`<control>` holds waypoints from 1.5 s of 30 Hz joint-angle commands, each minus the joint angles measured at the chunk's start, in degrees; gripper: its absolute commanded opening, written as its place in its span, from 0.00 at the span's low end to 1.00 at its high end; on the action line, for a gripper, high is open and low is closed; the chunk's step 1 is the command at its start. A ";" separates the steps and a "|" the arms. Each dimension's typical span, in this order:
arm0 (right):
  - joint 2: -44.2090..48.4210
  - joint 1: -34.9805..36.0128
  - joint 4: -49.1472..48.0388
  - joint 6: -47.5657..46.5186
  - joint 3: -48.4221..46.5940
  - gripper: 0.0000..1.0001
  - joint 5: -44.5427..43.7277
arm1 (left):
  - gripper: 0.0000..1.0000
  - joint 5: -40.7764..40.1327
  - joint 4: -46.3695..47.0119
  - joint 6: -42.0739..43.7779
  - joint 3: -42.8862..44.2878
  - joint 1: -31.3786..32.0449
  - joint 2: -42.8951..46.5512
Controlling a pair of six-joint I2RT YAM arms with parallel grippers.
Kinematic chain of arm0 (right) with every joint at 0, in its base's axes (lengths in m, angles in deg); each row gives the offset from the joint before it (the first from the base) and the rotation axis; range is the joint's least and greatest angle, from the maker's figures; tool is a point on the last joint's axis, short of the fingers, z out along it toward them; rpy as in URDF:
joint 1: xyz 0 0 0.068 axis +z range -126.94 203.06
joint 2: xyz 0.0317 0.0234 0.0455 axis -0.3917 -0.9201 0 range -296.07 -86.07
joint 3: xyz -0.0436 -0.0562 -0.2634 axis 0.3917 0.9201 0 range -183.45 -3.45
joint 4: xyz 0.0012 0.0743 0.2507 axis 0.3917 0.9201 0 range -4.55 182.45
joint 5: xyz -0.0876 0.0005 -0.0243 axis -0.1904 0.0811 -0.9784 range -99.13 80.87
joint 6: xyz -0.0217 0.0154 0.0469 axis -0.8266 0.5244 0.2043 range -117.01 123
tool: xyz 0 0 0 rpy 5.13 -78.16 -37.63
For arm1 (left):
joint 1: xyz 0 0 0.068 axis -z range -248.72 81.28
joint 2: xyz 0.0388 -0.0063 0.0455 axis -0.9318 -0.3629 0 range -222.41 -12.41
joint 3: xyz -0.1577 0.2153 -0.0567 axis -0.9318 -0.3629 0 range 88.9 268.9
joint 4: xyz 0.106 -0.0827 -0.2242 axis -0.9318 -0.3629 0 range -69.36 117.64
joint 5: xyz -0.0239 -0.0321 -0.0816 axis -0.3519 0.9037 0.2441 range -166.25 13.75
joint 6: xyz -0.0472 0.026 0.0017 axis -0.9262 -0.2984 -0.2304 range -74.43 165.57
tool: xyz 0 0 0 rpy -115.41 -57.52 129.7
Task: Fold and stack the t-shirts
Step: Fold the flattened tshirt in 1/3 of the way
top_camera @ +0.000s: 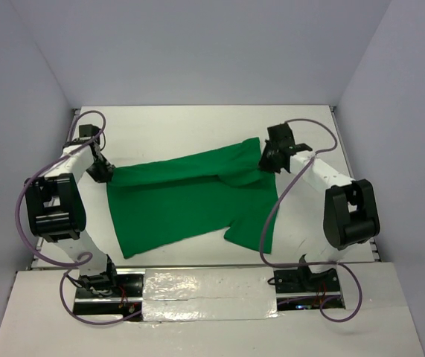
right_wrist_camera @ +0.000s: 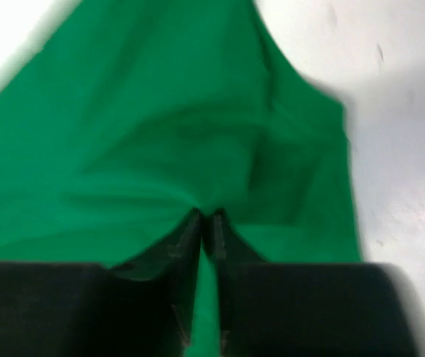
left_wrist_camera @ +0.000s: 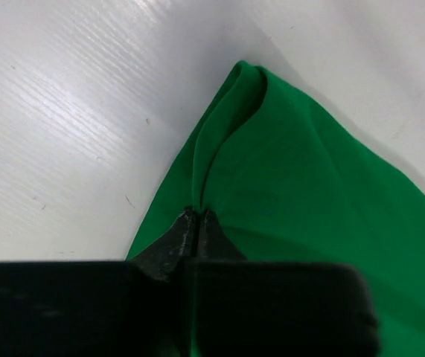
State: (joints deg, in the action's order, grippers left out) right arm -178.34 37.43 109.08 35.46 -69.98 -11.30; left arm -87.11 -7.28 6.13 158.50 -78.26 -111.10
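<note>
Green t-shirt (top_camera: 182, 197) lies spread, a little rumpled, across the middle of the white table (top_camera: 197, 123), stretched between the two arms. The left gripper (left_wrist_camera: 199, 216) is closed on a pinch of its left far corner, and the right gripper (right_wrist_camera: 203, 217) is clamped on cloth at its right far edge. This looks like the first fold. The next move likely calls for opening both grippers and letting go of that edge.

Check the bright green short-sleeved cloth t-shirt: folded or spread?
Mostly spread: green t-shirt lies on white table; left gripper and right gripper pinch its far edge.
</note>
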 commanded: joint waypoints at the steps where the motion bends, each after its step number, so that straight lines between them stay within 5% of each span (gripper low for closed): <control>1: 2.88 -0.48 -2.71 2.94 6.30 0.23 -1.78 | 0.21 -0.49 -0.76 -1.42 -0.87 -0.13 2.10; 4: 3.23 -0.49 -2.20 4.53 9.04 0.53 -5.28 | 0.99 0.21 -0.77 -1.34 -1.66 -0.13 3.50; 5: 3.15 -0.48 -1.76 4.79 8.17 0.60 -6.60 | 0.99 0.65 -0.77 -1.25 -1.14 -0.13 3.94; 9: 0.09 0.13 1.14 4.18 0.27 0.62 -10.65 | 0.99 0.40 -0.50 -1.69 2.46 2.14 4.22; 15: -10.00 -0.48 5.18 0.58 -15.55 0.43 -9.26 | 0.99 0.82 -1.56 -2.83 10.11 7.16 -3.95; 19: -19.60 -1.19 10.54 -2.58 -28.01 0.40 -5.48 | 0.99 3.47 -1.47 -4.06 11.87 7.61 -8.53; 24: -28.22 -4.08 13.27 -3.99 -33.14 0.58 -2.57 | 0.99 4.08 -1.38 -3.89 11.96 7.61 -11.60; 31: -35.51 -4.79 14.51 -4.61 -35.69 0.59 -0.03 | 0.99 2.24 -2.00 -4.68 11.78 7.61 -16.52; 45: -41.85 -4.79 20.39 -3.38 -46.67 0.33 0.94 | 0.99 1.18 -5.69 -6.87 19.34 7.26 -23.47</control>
State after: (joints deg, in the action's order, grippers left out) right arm -218.75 32.30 126.24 32.08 -112.92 -10.71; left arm -85.40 -15.24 0.95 177.06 -70.44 -130.93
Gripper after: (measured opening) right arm 0.344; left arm 0.993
